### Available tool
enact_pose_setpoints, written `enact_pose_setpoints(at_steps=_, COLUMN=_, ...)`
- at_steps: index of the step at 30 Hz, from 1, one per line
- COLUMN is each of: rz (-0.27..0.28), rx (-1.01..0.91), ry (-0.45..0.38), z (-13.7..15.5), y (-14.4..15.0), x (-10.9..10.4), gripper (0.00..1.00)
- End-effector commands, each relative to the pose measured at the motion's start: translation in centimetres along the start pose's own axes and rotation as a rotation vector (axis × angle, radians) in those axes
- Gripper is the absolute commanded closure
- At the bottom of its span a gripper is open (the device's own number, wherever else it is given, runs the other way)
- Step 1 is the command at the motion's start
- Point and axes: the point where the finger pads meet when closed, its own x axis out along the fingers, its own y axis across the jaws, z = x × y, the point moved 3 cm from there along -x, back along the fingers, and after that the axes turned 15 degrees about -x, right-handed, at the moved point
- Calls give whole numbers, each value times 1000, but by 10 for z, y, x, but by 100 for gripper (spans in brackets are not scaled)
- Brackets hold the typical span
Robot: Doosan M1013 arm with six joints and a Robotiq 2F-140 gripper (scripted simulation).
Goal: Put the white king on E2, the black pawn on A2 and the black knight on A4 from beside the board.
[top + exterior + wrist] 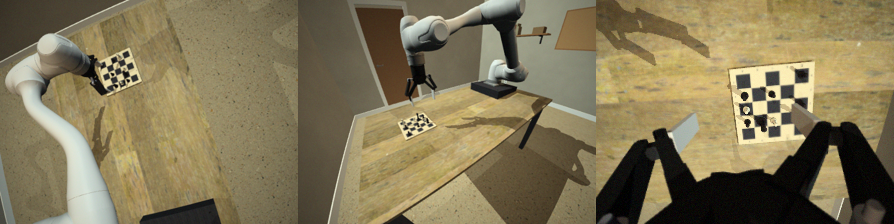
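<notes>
The chessboard (139,79) (422,131) (756,69) lies flat on the table and bears several small pieces. A light piece (122,82) (746,110) stands near one edge, between two black pieces. A tall black piece (417,116) stands near the far side in the exterior view. Another black piece (409,133) (801,75) stands at a corner. The pieces are too small to name surely, and the edge letters cannot be read. I see no piece beside the board. My gripper (104,76) (422,99) (743,116) is wide open and empty, above the board's far edge; its right finger hides some squares in the wrist view.
The wooden table (166,138) (464,138) carries the arm's black base block (183,213) (489,90). A wall with a door (381,55) stands behind the table. The arm's shadow falls on the table beside the board.
</notes>
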Motion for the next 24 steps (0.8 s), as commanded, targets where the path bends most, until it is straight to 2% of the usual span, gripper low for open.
enact_pose_setpoints(at_steps=1, rz=0, rx=0, ry=0, z=0, y=0, x=-10, gripper=0)
enact_pose_setpoints(at_steps=9, rz=0, rx=0, ry=0, z=0, y=0, x=-18, gripper=0)
enact_pose_setpoints(at_steps=24, rz=0, rx=0, ry=0, z=0, y=0, x=-19, gripper=0)
